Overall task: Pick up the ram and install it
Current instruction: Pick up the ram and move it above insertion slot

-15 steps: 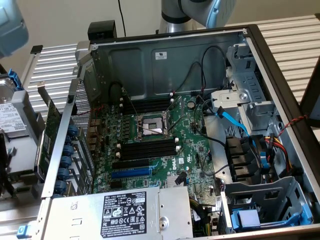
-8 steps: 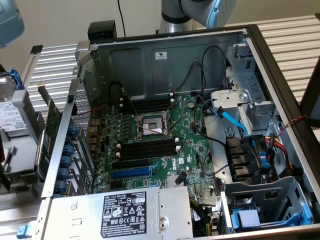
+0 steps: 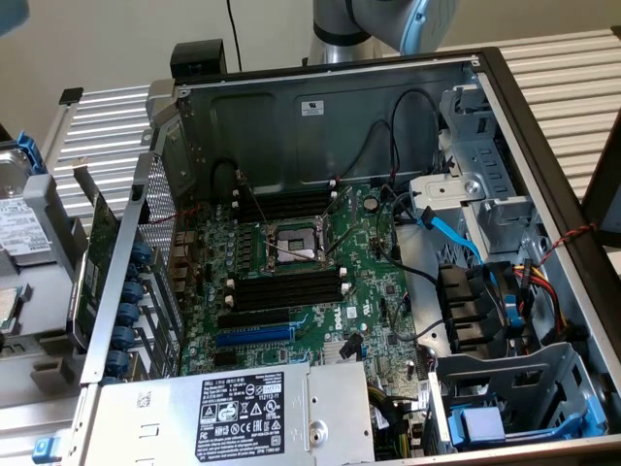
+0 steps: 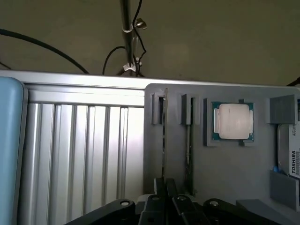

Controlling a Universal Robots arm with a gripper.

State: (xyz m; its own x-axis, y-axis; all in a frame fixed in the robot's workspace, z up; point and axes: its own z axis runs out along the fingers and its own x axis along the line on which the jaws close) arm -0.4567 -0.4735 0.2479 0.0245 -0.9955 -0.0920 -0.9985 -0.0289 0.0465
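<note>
The ram (image 4: 164, 136) stands on edge in a narrow slot of a grey parts tray (image 4: 234, 168), with a second thin stick (image 4: 189, 145) in the slot beside it. My gripper (image 4: 165, 194) hovers above the near end of these slots. Its black fingers (image 4: 158, 190) are shut together with nothing seen between them. In the exterior view the open computer case shows a green motherboard (image 3: 374, 291) with long black empty memory slots (image 3: 291, 287) on both sides of the CPU socket (image 3: 296, 241). Part of the arm (image 3: 388, 19) shows above the case.
The tray also carries a processor chip (image 4: 233, 121) and a Toshiba drive (image 4: 289, 157). Ribbed aluminium table (image 4: 84, 154) lies beside it. Beside the case wall on the exterior view's left stands a larger green card (image 3: 94, 257). Cables (image 3: 456, 238), drive cages and the power supply (image 3: 233, 413) crowd the case.
</note>
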